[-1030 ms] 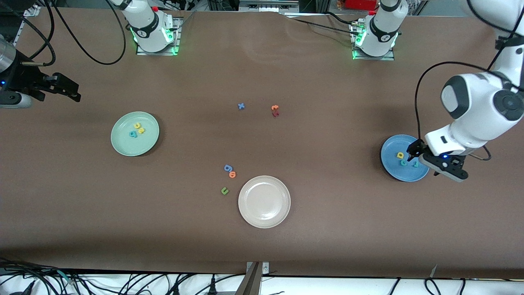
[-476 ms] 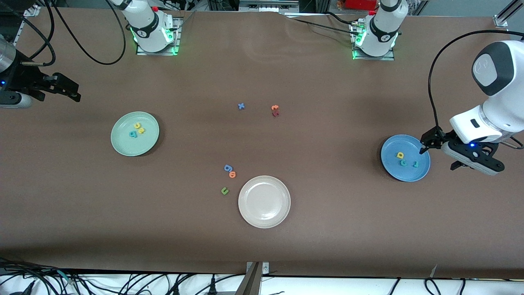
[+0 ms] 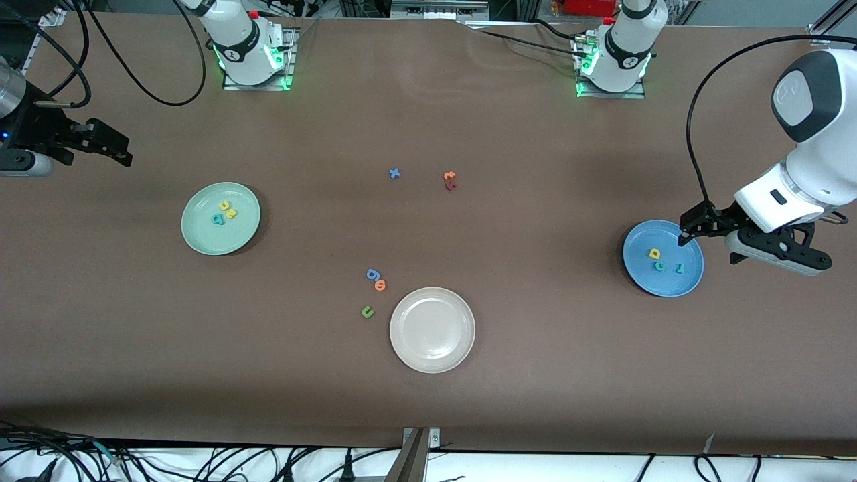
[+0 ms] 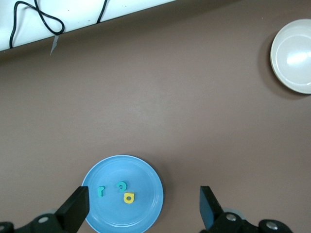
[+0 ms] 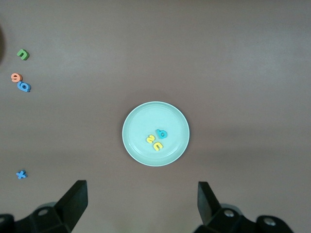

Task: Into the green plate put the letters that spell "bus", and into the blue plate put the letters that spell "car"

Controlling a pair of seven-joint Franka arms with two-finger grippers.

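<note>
Both words sorted; arms clearing off.
Left gripper (image 3: 684,234), fingers spread, empty above blue plate (image 3: 643,278) rim: lift straight, sparing c, a, r. Right gripper (image 3: 124,152) waits, spread.

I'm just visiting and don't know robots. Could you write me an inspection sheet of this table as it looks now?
Surface: brown table, flat, no spills seen.
Job's things: round pale green plate holds a teal letter and two yellow foam letters; round blue plate holds a yellow letter and two teal foam letters.
Clutter: empty cream-white plate; loose blue g, orange e, green u, blue x, orange and red letter pair.
Grippers: left gripper over the blue plate's edge, jaws open, empty; right gripper at the right arm's end of the table, jaws open, empty.
Cables: black cables across the table by the bases.
Surroundings: red object behind the table, cables in front.
</note>
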